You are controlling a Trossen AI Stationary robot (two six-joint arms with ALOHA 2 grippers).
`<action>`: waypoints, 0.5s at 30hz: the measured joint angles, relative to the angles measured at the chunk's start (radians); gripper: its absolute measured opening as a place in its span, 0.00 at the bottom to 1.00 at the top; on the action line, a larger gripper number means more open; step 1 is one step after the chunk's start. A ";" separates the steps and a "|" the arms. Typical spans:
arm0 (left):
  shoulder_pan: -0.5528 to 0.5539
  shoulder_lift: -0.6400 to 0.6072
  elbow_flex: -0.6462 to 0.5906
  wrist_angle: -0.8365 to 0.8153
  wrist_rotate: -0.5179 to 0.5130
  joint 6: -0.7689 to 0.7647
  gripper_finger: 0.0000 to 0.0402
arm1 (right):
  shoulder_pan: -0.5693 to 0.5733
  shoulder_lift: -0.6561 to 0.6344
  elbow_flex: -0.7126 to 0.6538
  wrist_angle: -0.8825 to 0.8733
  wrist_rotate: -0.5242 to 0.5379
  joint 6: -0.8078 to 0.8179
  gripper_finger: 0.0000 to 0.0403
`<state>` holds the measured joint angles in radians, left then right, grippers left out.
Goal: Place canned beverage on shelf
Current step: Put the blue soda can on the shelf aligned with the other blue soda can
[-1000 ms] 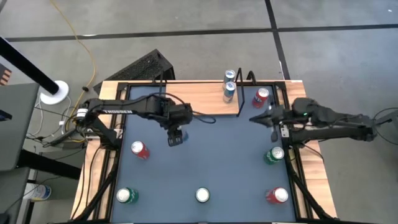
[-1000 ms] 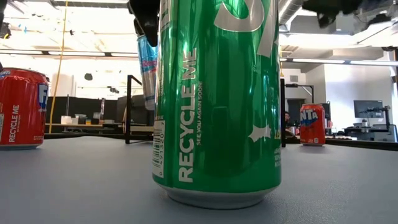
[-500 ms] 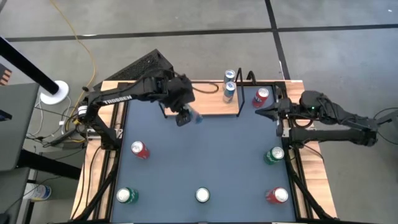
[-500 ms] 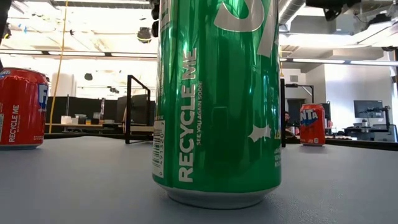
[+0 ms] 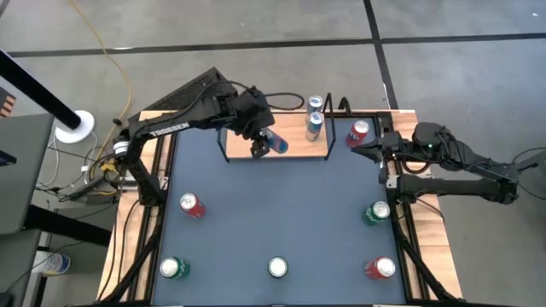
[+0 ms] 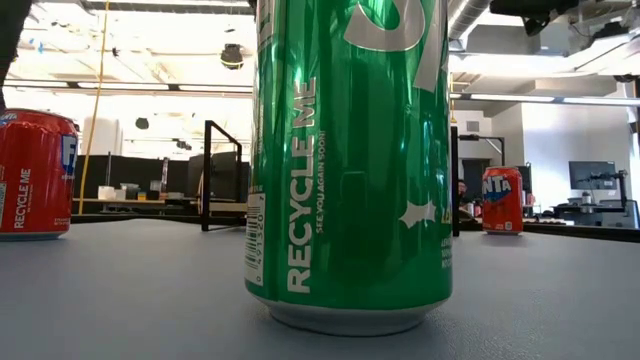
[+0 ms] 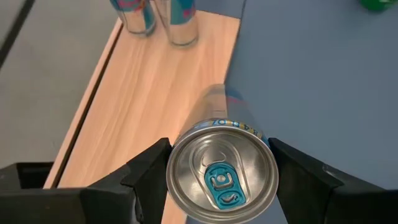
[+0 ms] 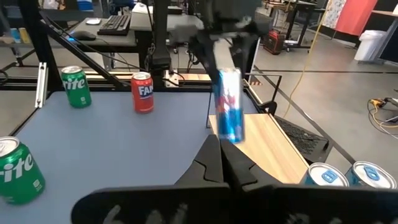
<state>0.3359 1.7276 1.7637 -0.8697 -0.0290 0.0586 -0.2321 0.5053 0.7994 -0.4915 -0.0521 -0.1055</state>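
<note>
On the left of the table, the left arm reaches in over the far edge, and the left gripper point(image 5: 260, 141) grips a slim blue-and-silver can point(image 5: 275, 142), its fingers point(image 7: 146, 171) pressed against both sides just below the rim. The can hangs above the near edge of the shelf point(image 5: 294, 146), a light-wood board with a thin black wire frame; in the right wrist view it appears slightly tilted and clear of the wood, though from above I cannot tell whether its base touches. The left wrist view looks down on its silver top with a blue pull tab, wood and grey tabletop point(image 5: 281, 213) beneath it.

On the near left of the tabletop stand a red can point(image 5: 192, 205) and a green can point(image 5: 173, 269). Another green can point(image 5: 278, 268) stands mid-front, filling the low view.

Further right, two more slim cans point(image 5: 315, 117) stand close together at the far right end of the shelf. Just past that end a red can point(image 5: 357, 133) stands on the tabletop.

The right gripper point(image 5: 362, 151) waits at the table's right side near that red can, fingers pressed together and holding nothing. In front of it along the right edge stand a green can point(image 5: 375, 212) and, nearer the front corner, a red can point(image 5: 380, 268).
</note>
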 joint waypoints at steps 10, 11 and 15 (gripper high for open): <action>0.017 0.250 0.375 -0.179 0.028 0.008 0.56 | 0.000 0.000 0.000 0.002 -0.002 0.000 0.00; 0.011 0.280 0.430 -0.209 0.028 0.009 0.56 | 0.000 0.000 0.000 0.001 -0.002 0.000 0.00; -0.015 0.386 0.591 -0.298 0.024 0.012 0.56 | 0.000 0.000 0.000 -0.009 -0.002 0.000 0.00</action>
<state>0.3206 2.1141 2.3550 -1.1678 -0.0050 0.0702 -0.2317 0.5056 0.7994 -0.5003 -0.0542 -0.1053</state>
